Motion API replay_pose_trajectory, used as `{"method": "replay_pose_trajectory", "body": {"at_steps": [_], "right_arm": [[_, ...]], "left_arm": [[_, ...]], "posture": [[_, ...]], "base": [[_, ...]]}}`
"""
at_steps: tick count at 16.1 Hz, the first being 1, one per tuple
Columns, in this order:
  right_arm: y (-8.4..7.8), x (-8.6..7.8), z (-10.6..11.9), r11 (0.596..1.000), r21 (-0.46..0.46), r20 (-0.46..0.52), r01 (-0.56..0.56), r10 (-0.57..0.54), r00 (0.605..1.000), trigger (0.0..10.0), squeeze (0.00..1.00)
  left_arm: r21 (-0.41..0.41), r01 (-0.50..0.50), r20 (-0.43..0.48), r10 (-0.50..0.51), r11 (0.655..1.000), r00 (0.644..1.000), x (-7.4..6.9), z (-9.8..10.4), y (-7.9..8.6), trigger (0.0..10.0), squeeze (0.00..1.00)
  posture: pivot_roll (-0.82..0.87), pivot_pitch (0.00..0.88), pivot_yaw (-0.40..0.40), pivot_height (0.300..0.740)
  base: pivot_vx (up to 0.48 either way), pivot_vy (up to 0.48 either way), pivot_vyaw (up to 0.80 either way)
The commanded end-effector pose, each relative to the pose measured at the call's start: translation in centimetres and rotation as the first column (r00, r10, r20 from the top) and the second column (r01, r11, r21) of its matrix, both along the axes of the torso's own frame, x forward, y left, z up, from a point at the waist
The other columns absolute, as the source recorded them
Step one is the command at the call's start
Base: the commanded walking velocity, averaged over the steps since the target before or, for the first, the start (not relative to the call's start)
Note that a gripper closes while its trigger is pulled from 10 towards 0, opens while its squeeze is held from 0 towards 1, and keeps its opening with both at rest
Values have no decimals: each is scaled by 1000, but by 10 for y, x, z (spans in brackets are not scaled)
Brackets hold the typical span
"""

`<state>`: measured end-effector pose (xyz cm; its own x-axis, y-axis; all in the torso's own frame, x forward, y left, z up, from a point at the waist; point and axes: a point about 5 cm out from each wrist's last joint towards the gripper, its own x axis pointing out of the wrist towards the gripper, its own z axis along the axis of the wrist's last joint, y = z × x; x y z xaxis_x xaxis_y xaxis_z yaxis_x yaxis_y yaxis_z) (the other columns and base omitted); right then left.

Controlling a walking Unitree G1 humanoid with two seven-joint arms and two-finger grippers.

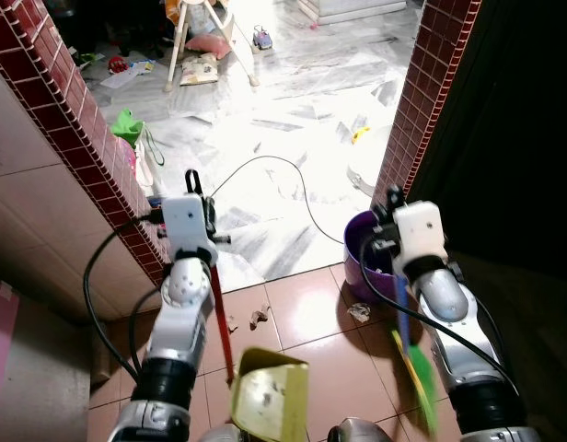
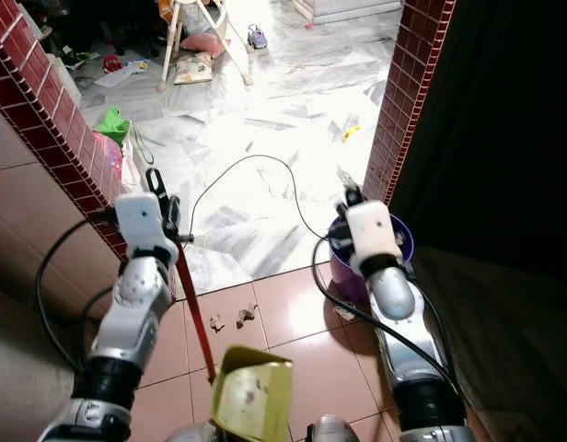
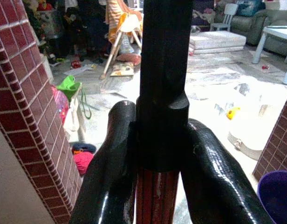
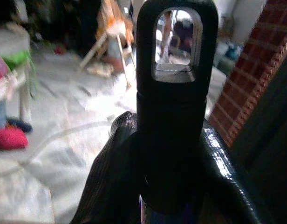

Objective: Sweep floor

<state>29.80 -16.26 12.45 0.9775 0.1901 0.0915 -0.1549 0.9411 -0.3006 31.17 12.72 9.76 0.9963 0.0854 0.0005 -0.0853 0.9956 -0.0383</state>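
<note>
Looking down from the head cam, I've got both arms up in front of me at a doorway between red-brown tiled pillars [image 1: 429, 110], with terracotta floor tiles [image 1: 302, 308] underfoot and bright white marble floor [image 1: 293, 120] beyond. My left gripper [image 3: 160, 154] has its fingers [image 3: 111, 172] clamped tight around the black grip end of a red dustpan handle [image 1: 221, 318], which runs down to the yellow-green plastic dustpan [image 1: 270, 396] sitting low between my arms, with some specks of dirt inside it. My right gripper [image 4: 169, 154] has its fingers [image 4: 108, 172] wrapped around the black handle top with a hanging slot [image 4: 176, 42], so that's the broom; its blue stick leads down to the green broom bristles [image 1: 420, 373] beside my right forearm, looking blurry. A purple plastic bucket [image 1: 362, 267] stands just past the right wrist, against the right pillar's base. A few bits of brownish debris [image 1: 259, 318] lie on the terracotta tiles ahead of the dustpan, and a pale scrap [image 1: 359, 311] sits near the bucket. A thin black cable [image 1: 297, 184] loops across the marble. Further out there's a yellow toy [image 1: 359, 134], a green bag [image 1: 127, 124] by the left pillar, a white high chair's legs [image 1: 199, 41] and a pink cushion [image 1: 208, 43].
</note>
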Motion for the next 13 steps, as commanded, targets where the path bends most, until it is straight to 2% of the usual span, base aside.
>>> {"method": "replay_pose_trajectory", "body": {"at_steps": [1, 3, 5, 6, 8, 13], "right_arm": [[17, 3, 30, 996, 26, 133, -87, 83, 988, 10000, 0], [29, 1, 43, 984, 92, 156, -153, 138, 978, 10000, 0], [35, 1, 47, 973, 135, 155, -185, 164, 974, 10000, 0], [42, 1, 48, 965, 130, 160, -228, 207, 965, 10000, 0], [53, 1, 47, 936, 189, 126, -298, 277, 952, 10000, 0], [52, -1, 34, 924, 180, 36, -338, 337, 941, 10000, 0]], "left_arm": [[42, -36, 40, 35, 998, 999, -1, 3, 6, 10000, 0], [57, -80, 22, 79, 995, 997, -11, -4, 10, 10000, 0], [46, -72, 2, 72, 996, 997, -17, -11, 8, 10000, 0], [44, -69, -14, 70, 997, 997, -19, -16, 6, 10000, 0], [38, -54, -22, 55, 998, 998, -19, -18, 1, 10000, 0], [97, -102, -55, 107, 990, 993, -12, -20, 13, 10000, 0]], "posture": [[-90, 0, 96, 740], [-78, 0, 81, 740], [-79, 0, 76, 740], [-83, 0, 74, 740], [-80, 0, 71, 740], [-91, 0, 79, 740]], "base": [[0, 0, 0], [0, 0, 0], [0, 0, 0], [0, 0, 0], [0, 0, 0], [0, 0, 0]]}}
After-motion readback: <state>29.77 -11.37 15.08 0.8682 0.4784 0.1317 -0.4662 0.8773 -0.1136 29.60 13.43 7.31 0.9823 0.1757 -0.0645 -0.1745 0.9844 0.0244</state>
